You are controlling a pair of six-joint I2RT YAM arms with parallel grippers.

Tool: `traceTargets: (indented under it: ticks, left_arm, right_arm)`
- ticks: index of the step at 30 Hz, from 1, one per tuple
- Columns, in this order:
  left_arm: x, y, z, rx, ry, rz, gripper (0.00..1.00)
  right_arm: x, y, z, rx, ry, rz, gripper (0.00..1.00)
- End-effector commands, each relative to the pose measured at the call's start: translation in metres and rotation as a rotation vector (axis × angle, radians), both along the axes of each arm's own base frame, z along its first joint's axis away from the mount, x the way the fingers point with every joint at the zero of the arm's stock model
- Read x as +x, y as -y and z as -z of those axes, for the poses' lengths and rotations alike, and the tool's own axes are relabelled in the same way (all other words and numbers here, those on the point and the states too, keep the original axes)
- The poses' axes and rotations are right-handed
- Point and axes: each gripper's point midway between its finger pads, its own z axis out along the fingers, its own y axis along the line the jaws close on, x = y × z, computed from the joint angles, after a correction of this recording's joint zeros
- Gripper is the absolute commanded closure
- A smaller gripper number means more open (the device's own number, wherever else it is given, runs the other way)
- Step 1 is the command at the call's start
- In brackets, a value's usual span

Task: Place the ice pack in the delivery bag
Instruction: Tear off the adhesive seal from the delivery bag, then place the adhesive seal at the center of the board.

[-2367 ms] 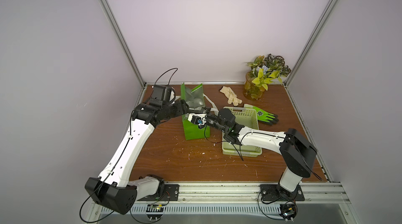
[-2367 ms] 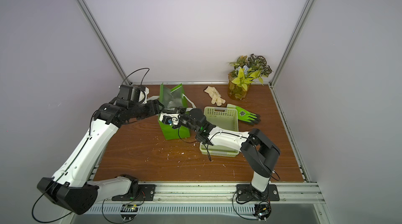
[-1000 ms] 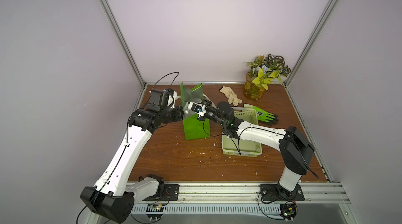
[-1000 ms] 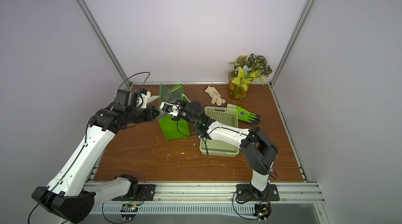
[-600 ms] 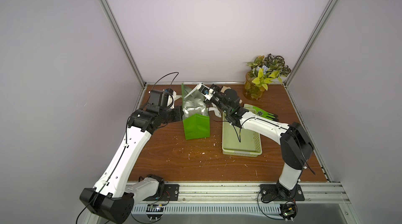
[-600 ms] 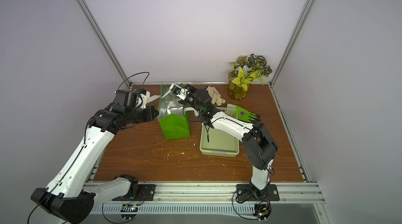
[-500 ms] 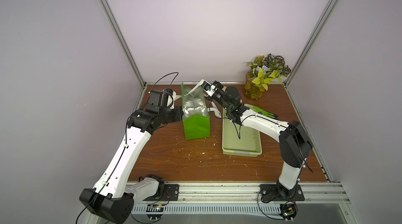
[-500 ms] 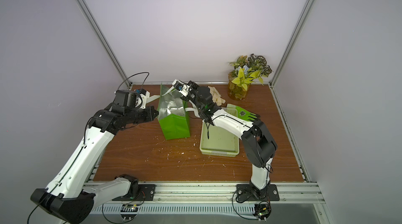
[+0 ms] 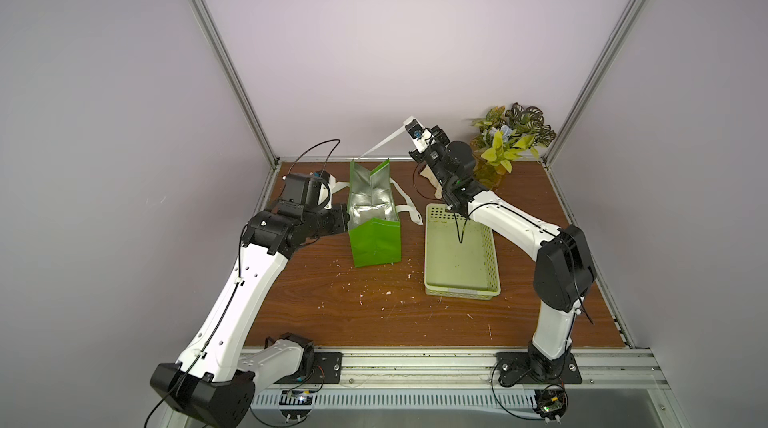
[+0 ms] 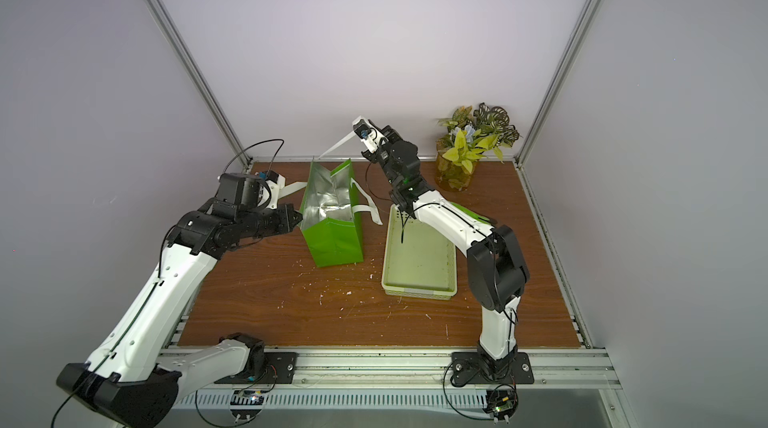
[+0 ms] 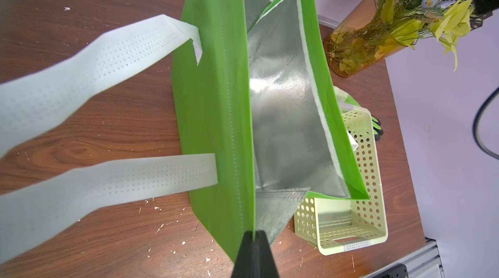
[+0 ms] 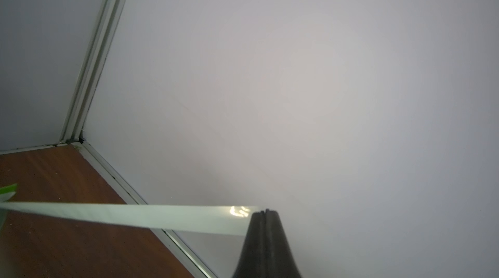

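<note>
The desk [image 9: 332, 322] carries the bag [image 9: 376, 247] upright at far left, mouth open, and the empty basket [image 9: 461, 292] just right of it. A white strip [image 9: 384, 139] runs taut from the bag's far rim up to the raised right gripper [image 9: 412, 124]. The left gripper [image 11: 254, 234] is clamped on the near-left rim. This looks like peeling the strip off the rim: pull gently, or the light bag may tip. The top views show the foil inside, with no ice pack plain there. Only the right wrist view shows the jaws pinched together on the strip.
</note>
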Motion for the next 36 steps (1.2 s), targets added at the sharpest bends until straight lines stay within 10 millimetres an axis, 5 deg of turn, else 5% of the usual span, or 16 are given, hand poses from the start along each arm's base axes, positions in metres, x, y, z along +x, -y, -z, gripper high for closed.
traceTargets:
  ticks: [1, 9, 14, 20, 26, 31, 36]
  left_arm:
    - [-0.001, -0.005, -0.003, 0.006, 0.011, -0.017, 1.00]
    - [0.002, -0.005, -0.003, 0.013, 0.012, -0.019, 0.99]
    - [0.012, -0.006, -0.014, 0.028, 0.039, -0.028, 0.74]
    - [0.029, -0.011, -0.031, 0.068, 0.091, -0.046, 0.46]
    - [0.043, -0.017, -0.055, 0.100, 0.155, -0.079, 0.34]
    - [0.046, -0.020, -0.057, 0.114, 0.161, -0.096, 0.31]
    - [0.045, -0.020, -0.054, 0.111, 0.154, -0.100, 0.30]
  right_arm:
    - [0.000, 0.020, -0.034, 0.042, 0.041, 0.048, 1.00]
    - [-0.020, 0.059, -0.052, 0.026, 0.019, 0.083, 1.00]
    - [-0.063, 0.083, -0.055, 0.072, -0.066, 0.047, 1.00]
    - [-0.099, 0.147, -0.041, 0.164, -0.306, 0.137, 1.00]
    - [-0.127, 0.232, -0.002, 0.337, -0.458, 0.262, 1.00]
    - [-0.130, 0.314, 0.055, 0.527, -0.568, 0.423, 1.00]
    - [-0.128, 0.372, 0.118, 0.734, -0.600, 0.546, 1.00]
